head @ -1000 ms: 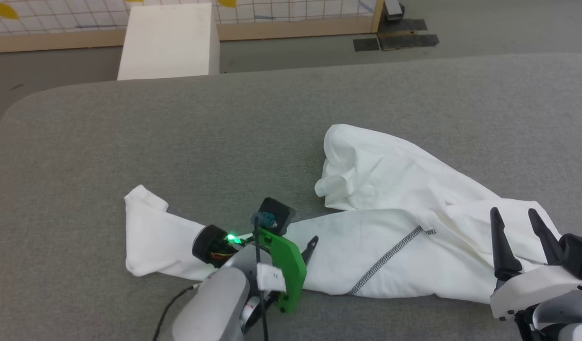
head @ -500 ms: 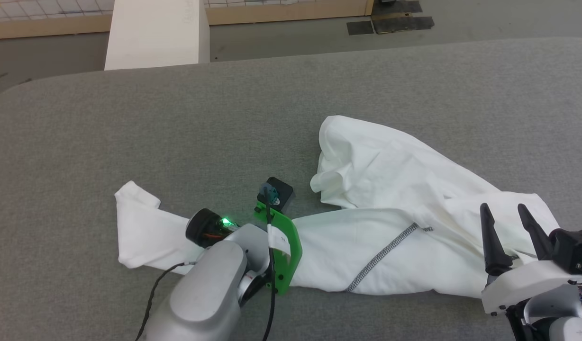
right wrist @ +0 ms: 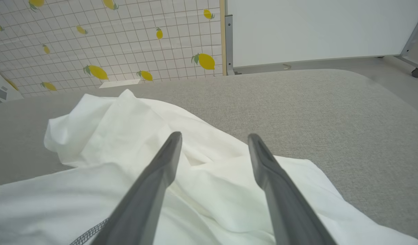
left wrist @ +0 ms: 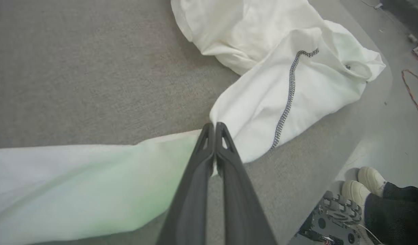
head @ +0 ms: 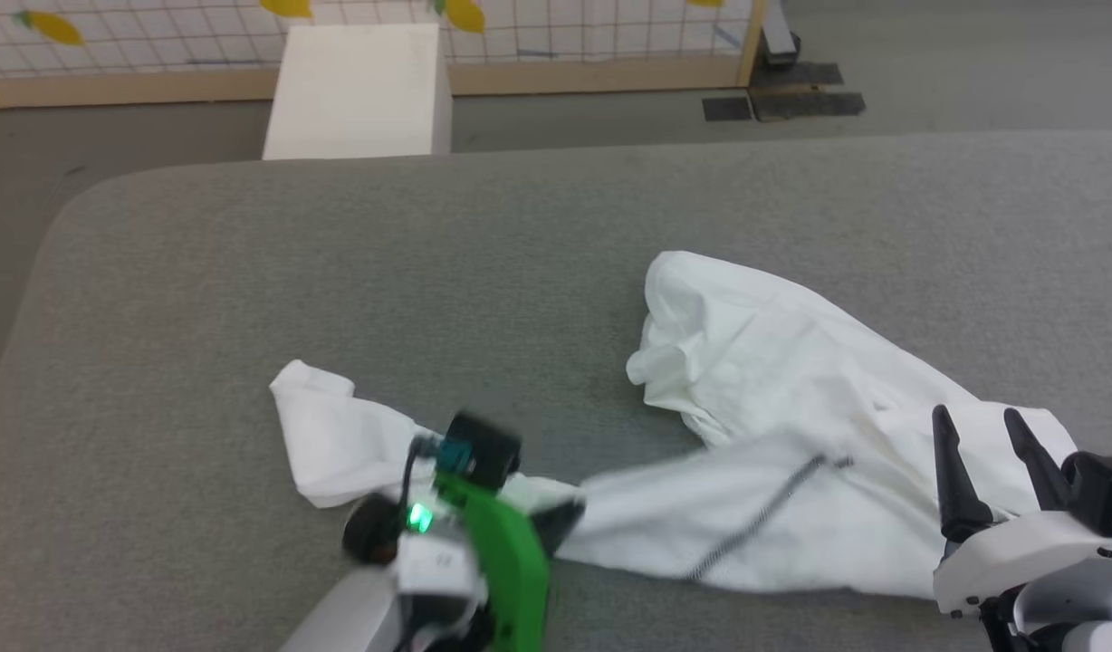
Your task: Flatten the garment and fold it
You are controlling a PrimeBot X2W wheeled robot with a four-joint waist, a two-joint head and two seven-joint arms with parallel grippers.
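Head view: from high at the near side, looking forward and down across the table (head: 203, 272), taking in the garment (head: 791, 380). Left wrist view: close above the garment, facing right. Right wrist view: low, close, facing the far lemon-print wall (right wrist: 110, 41). Shared by all three: the garment.

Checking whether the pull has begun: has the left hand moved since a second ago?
Yes. Against the white box, the left hand, shut on the garment, has come leftward and nearer the robot.

My left gripper (left wrist: 214, 125) is now pinched shut on the garment (head: 791, 380); a second ago its fingers stood apart. The cloth beside it is drawn up to the pinch, no longer flat.
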